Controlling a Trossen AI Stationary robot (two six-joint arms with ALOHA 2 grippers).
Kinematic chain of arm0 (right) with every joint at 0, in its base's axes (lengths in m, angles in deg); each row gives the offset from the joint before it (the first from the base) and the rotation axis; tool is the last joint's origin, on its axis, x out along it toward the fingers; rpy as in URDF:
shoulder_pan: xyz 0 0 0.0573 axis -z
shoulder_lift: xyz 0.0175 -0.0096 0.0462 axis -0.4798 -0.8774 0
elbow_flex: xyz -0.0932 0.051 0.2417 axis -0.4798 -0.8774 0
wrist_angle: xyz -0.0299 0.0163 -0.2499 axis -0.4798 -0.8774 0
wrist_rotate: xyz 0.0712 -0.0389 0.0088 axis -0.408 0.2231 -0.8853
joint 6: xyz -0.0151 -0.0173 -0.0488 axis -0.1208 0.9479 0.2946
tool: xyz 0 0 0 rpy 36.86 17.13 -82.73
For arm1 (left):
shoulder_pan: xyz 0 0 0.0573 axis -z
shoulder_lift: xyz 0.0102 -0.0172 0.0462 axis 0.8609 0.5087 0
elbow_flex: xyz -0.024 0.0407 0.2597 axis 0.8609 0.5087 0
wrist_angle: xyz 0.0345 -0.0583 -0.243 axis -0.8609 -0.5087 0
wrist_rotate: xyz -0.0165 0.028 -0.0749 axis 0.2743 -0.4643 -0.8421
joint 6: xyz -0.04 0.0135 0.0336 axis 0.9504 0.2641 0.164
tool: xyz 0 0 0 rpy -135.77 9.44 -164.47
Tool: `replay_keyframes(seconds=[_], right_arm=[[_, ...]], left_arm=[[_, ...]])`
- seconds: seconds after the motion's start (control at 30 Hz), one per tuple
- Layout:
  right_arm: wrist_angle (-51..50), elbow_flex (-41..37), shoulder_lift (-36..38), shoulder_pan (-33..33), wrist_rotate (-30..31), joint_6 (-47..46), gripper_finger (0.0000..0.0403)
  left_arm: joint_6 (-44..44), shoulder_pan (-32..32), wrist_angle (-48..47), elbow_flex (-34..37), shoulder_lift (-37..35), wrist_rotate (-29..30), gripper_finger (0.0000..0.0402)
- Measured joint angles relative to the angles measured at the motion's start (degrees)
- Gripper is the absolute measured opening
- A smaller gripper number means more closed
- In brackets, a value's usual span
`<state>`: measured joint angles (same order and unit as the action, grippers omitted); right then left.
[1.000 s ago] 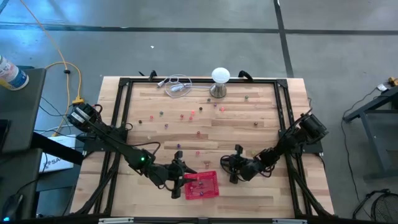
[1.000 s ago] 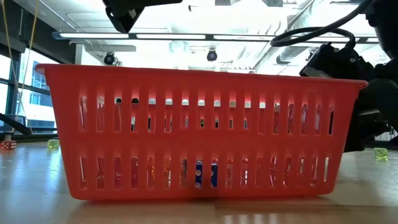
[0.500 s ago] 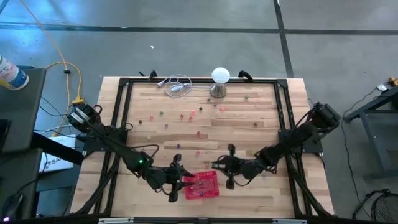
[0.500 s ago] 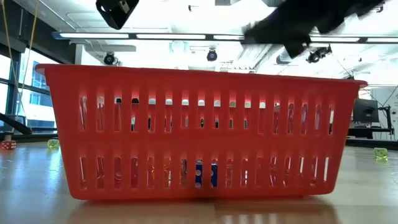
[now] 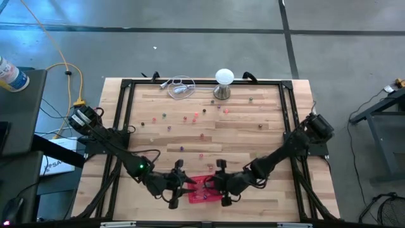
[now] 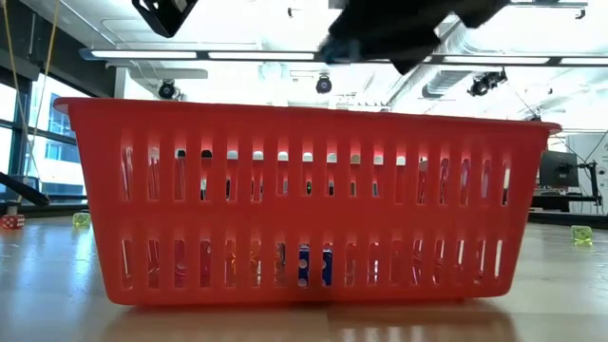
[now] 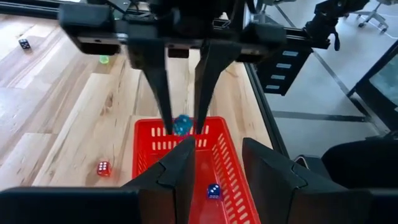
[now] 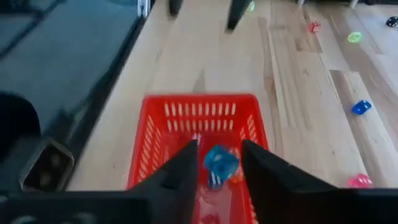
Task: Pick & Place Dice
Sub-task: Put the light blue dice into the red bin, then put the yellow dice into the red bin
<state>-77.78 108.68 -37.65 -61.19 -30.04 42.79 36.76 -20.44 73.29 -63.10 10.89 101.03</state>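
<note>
So the right pincer (image 8: 219,147) is parked right over the red basket (image 8: 186,109), with a blue die (image 8: 219,163) going into it. That spot makes sense, since anything let go there lands inside the basket walls instead of bouncing off across the tabletop (image 5: 253,139). Whether the die is being pinched or has just been released can't be told from the views, tbh. It's seen above the basket floor, not resting on it. The left pincer (image 7: 217,146) is held just beside the basket on the opposite side, facing the right one. Its jaws are set moderately apart with nothing in them, probably kept there so the basket is watched or braced while the drop gets done. A few dice are already collected in the basket, including another blue one (image 7: 212,191) on the bottom. A red die (image 7: 103,168) is left lying just outside the basket, and plenty more dice (image 5: 185,118) are scattered well beyond it toward the far side, so lots of trips are judged to be left.
</note>
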Motion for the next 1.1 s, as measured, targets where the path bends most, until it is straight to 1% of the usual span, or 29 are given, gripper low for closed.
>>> replay_keyframes(seconds=[0.1,0.2,0.27,0.37,0.53,0.63,0.7,0.8,0.93,1.0,1.1], right_arm=[[0.21,-0.07,-0.12,-0.02,-0.89,-0.59,0.0171],[0.30,-0.09,-0.14,-0.06,-2.39,-0.69,0.0213],[0.24,-0.09,-0.14,-0.06,-2.69,-0.67,0.0235],[0.59,-0.09,-0.11,-0.03,-2.65,-0.23,0.0254],[0.36,-0.07,2.21,-0.98,-2.85,1.44,0.0255],[-4.63,-0.07,4.80,-1.74,-3.01,0.87,0.0246],[-9.06,-0.07,6.54,-2.15,-2.98,-1.60,0.0240],[-18.47,-0.07,9.74,-3.27,-3.69,-8.05,0.0232],[-32.40,-0.11,12.61,-4.89,-7.83,-19.73,0.0223],[-38.43,0.01,13.52,-5.37,-8.77,-25.89,0.0219],[-50.97,-0.04,14.23,-5.37,-9.22,-33.42,0.0212]], left_arm=[[0.14,0.63,0.01,0.00,0.00,0.02,0.0128],[0.14,1.11,0.02,0.00,0.00,0.00,0.0128],[0.18,1.12,0.02,0.00,0.00,-0.03,0.0128],[0.42,1.08,0.04,0.00,0.00,0.01,0.0128],[0.55,1.05,0.07,0.00,0.00,-0.01,0.0128],[0.57,1.07,0.07,0.00,0.00,-0.01,0.0128],[0.55,1.07,0.07,0.00,0.00,-0.01,0.0128],[0.55,1.05,0.04,0.00,0.00,0.02,0.0128],[0.55,1.07,0.05,0.00,0.00,-0.01,0.0128],[0.55,1.07,0.04,0.00,0.00,-0.01,0.0128],[0.55,1.05,0.04,0.00,0.00,-0.01,0.0128]])
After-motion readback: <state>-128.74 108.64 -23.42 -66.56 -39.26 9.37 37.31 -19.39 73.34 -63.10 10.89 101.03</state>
